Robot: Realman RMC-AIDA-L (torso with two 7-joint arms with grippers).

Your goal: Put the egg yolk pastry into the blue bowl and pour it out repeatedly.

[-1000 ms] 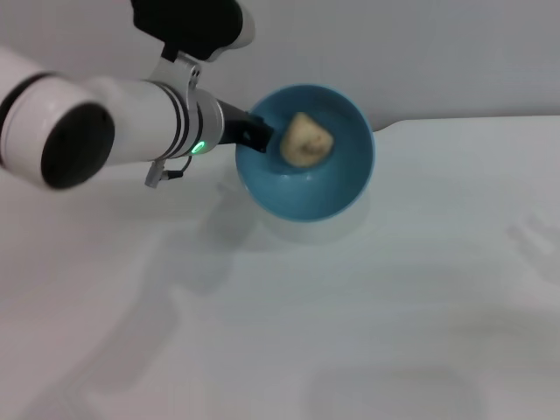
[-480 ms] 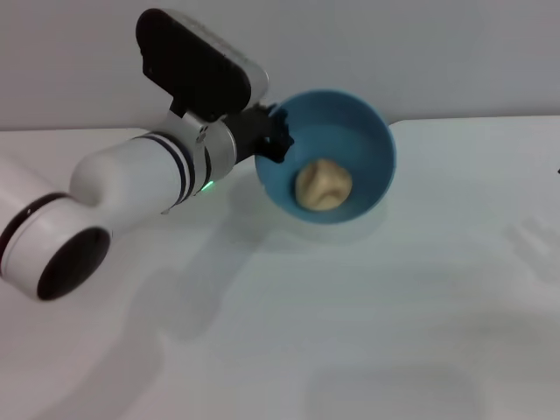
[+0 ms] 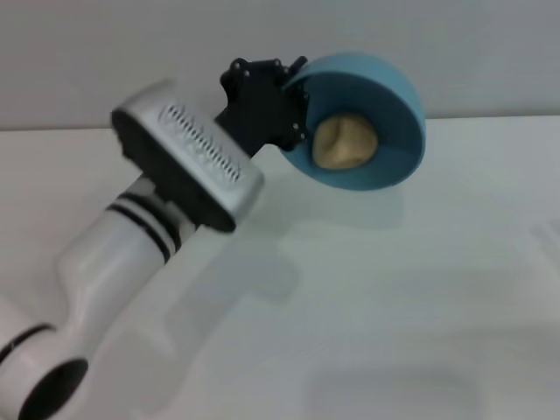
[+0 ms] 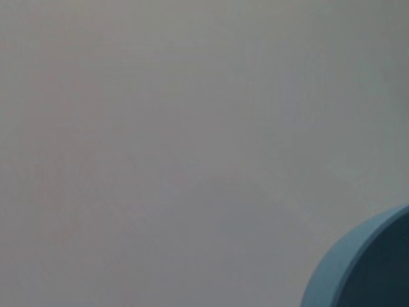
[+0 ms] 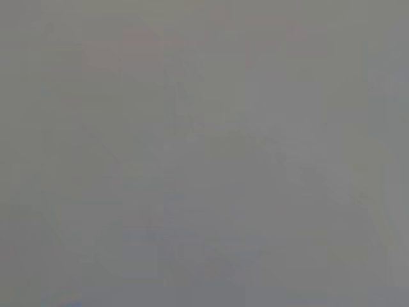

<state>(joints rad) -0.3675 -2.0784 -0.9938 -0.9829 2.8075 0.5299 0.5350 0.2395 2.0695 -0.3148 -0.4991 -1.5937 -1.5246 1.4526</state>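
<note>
L gripper [image 3: 293,109] clamped on the blue bowl [image 3: 398,96] rim, bowl tipped up over the bench [image 3: 394,297].
I see the egg yolk pastry [image 3: 345,143] inside, low against the wall. R arm not in view; bowl edge shows in L wrist cam.

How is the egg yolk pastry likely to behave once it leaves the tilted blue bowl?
The egg yolk pastry looks rounded, so it will probably roll after landing. The blue bowl, held on its side by the left end effector, looks glossy inside, so the pastry likely slides out easily.
</note>
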